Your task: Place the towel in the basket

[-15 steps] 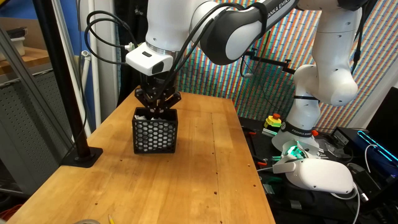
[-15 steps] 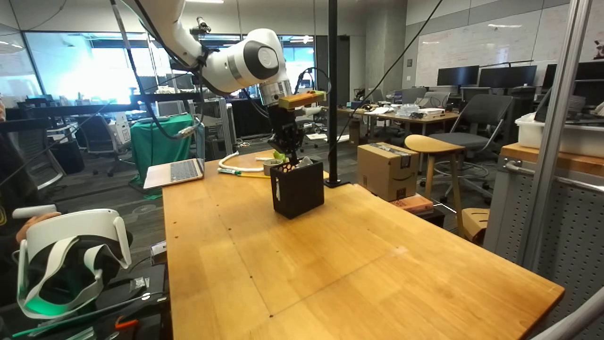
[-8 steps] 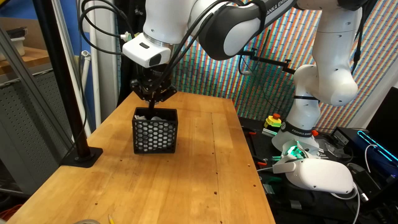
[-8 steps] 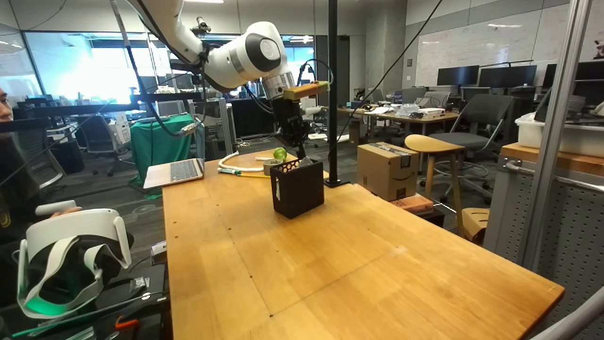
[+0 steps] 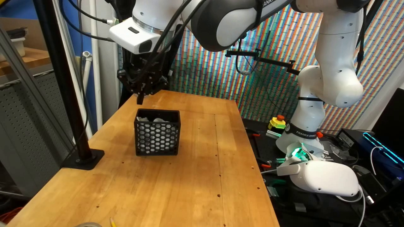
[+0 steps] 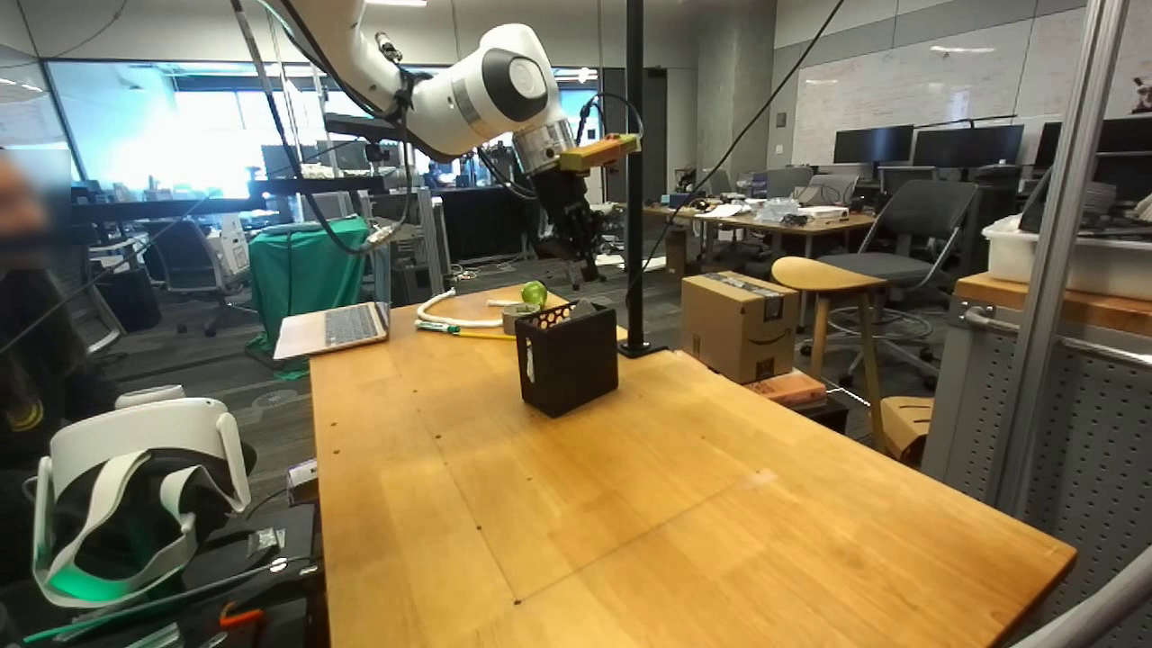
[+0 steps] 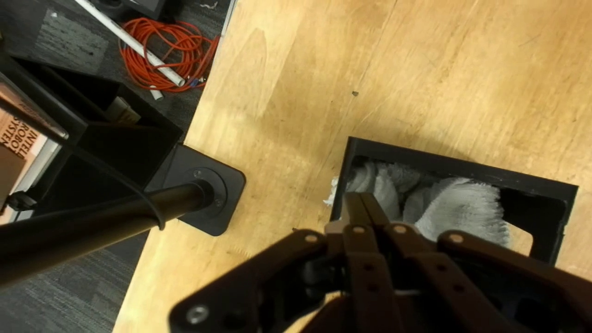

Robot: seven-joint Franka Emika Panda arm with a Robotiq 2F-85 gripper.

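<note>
The black basket (image 5: 177,138) (image 6: 576,373) stands upright on the wooden table. Inside it lies the towel (image 7: 467,208), bunched in pale folds with a frayed edge; some of it shows near the rim in both exterior views. A white frayed scrap (image 7: 331,192) pokes out beside the basket wall; I cannot tell if it belongs to the towel. My gripper (image 5: 139,101) (image 6: 589,272) hangs above and to the side of the basket, apart from it. In the wrist view the fingertips (image 7: 354,208) meet with nothing between them, covering part of the basket.
A black pole on a flat base (image 5: 83,160) rises near the basket by the table edge. Farther along the table are a green ball (image 6: 534,292), a white tube (image 6: 441,315) and a laptop (image 6: 337,328). A cardboard box (image 6: 738,324) stands beyond the edge.
My gripper has risen from inside the basket and shifted sideways toward the pole's side of the table. Basket and towel have stayed where they were.
</note>
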